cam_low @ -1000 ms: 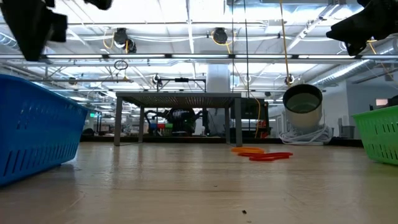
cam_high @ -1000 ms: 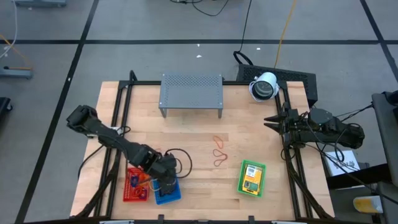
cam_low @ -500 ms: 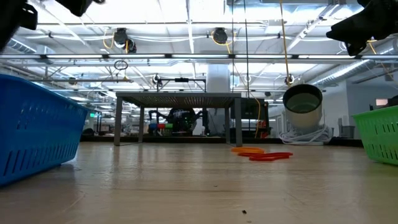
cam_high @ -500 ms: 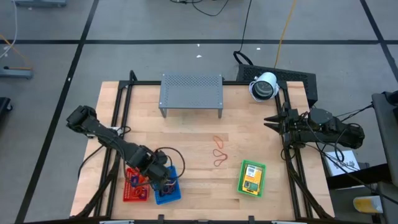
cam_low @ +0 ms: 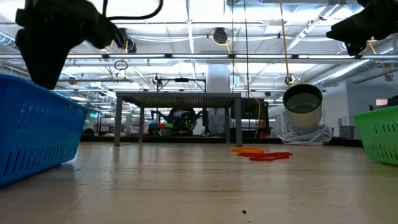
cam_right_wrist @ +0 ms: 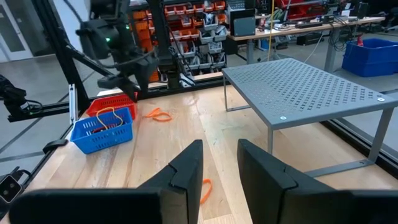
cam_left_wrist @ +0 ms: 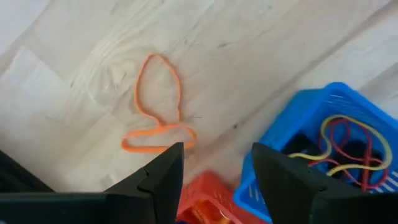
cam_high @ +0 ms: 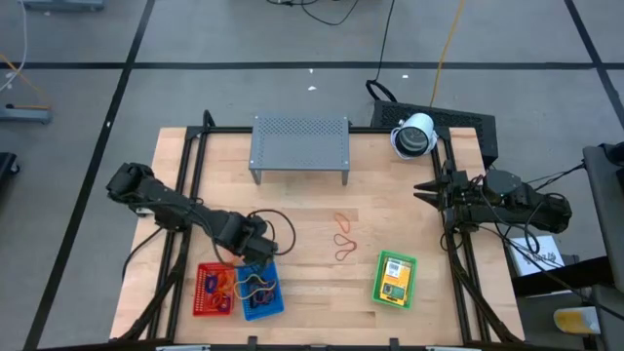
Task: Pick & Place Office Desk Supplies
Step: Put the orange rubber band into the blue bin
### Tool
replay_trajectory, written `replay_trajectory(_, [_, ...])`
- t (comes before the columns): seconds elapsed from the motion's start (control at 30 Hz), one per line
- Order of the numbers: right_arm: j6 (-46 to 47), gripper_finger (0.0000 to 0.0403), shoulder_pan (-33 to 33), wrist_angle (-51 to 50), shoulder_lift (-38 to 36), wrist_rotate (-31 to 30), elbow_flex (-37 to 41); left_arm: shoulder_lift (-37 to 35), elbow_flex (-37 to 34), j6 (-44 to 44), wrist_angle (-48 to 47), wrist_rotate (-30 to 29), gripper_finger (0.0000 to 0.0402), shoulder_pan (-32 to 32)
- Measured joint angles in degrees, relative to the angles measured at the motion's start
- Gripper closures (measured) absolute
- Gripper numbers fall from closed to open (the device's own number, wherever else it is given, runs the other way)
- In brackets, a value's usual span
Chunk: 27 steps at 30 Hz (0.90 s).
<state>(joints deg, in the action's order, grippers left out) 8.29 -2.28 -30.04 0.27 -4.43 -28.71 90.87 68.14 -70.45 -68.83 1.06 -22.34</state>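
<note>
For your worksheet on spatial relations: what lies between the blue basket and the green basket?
In the high view, only bare wooden tabletop separates the blue basket from the green basket.

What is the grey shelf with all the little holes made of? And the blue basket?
The grey shelf looks like painted sheet metal: flat, thin, matte, punched with neat rows of holes. The blue basket looks like plastic, or maybe coated wire: bright, slightly shiny mesh walls. The pictures can't settle which.

Orange rubber bands point(cam_right_wrist: 159, 114) lie beside the blue basket point(cam_right_wrist: 102, 129).
</note>
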Motion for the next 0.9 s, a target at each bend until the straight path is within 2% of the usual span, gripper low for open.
replay_trajectory(0.13, [0.0, 0.0314, 0.0, 0.0, 0.0, 0.0, 0.0, -3.7, -5.3, -0.6, 6.0, 0.5, 0.0204, 1.8])
replay_trajectory(0.4, [0.0, 0.0314, 0.0, 0.0, 0.0, 0.0, 0.0, -7.8, -12.4, -0.9, 9.7, 0.1, 0.0204, 3.7])
replay_trajectory(0.67, [0.0, 0.0314, 0.0, 0.0, 0.0, 0.0, 0.0, -7.4, -18.7, 0.5, 19.2, 1.9, 0.0203, 5.6])
replay_trajectory(0.9, [0.0, 0.0314, 0.0, 0.0, 0.0, 0.0, 0.0, -7.3, -20.4, 2.9, 19.9, -1.0, 0.0185, 6.7])
